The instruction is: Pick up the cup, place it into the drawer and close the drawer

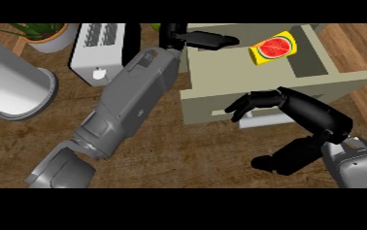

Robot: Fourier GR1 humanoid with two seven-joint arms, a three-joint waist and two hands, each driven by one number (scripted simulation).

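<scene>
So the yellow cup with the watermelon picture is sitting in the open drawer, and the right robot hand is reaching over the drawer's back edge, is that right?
Not quite: it is the left robot hand that reaches over the drawer's back edge. The right robot hand is at the drawer's front. The head view shows this; the yellow cup does sit inside.

Yellow cup (red watermelon print, seemingly); beige drawer; black hands; brown counter.
</scene>
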